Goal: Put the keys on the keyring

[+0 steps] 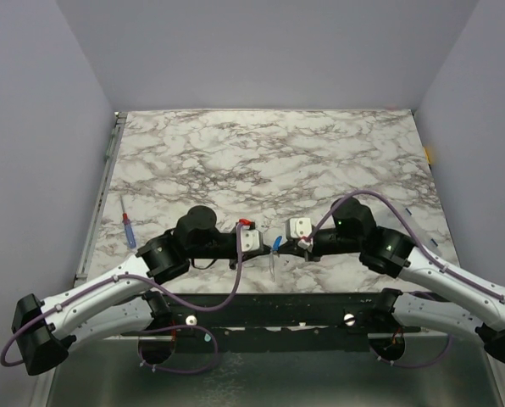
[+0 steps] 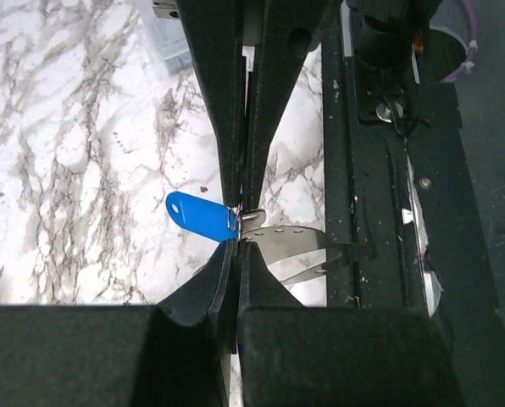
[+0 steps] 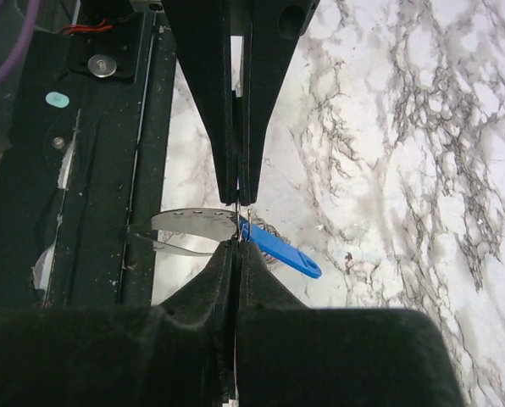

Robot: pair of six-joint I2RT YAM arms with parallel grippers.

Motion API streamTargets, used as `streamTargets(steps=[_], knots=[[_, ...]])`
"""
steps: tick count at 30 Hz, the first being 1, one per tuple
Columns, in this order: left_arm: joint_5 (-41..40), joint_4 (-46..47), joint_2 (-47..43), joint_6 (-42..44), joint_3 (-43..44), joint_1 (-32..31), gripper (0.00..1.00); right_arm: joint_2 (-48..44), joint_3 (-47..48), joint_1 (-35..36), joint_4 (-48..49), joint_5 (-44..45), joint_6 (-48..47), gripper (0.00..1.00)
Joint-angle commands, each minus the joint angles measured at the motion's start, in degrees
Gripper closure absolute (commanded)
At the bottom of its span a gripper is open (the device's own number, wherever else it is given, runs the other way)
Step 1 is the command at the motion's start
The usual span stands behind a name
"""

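Silvery keys [image 2: 296, 246] and a blue-headed key [image 2: 197, 214] are held in the air midway along the desk's [image 1: 278, 153] near edge. The left claw [image 2: 239, 229] and the right claw [image 3: 238, 222] are both pinched narrow onto the keys.

Blue-headed key [image 2: 197, 216] and silvery keys [image 2: 291, 248] stick out on opposite sides of the claw tips.

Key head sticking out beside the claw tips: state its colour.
The key head is bright blue, plain with no pattern; the left wrist view shows it best.
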Motion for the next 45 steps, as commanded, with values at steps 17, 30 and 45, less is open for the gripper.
streamTargets(steps=[17,30,45], knots=[[-4.32,16.44,-5.21,-8.33,-4.02,0.19,1.0,-3.87,-2.38,0.17,7.36,4.81,2.86,0.74],[-24.38,12.73,0.56,-25.83,-5.67,0.1,0.85,-0.59,-4.74,0.1,11.64,45.41,33.38,0.55],[-41.56,-3.11,19.05,-41.53,3.29,0.06,0.65,24.05,2.0,-6.82,-6.1,41.17,57.0,0.45]])
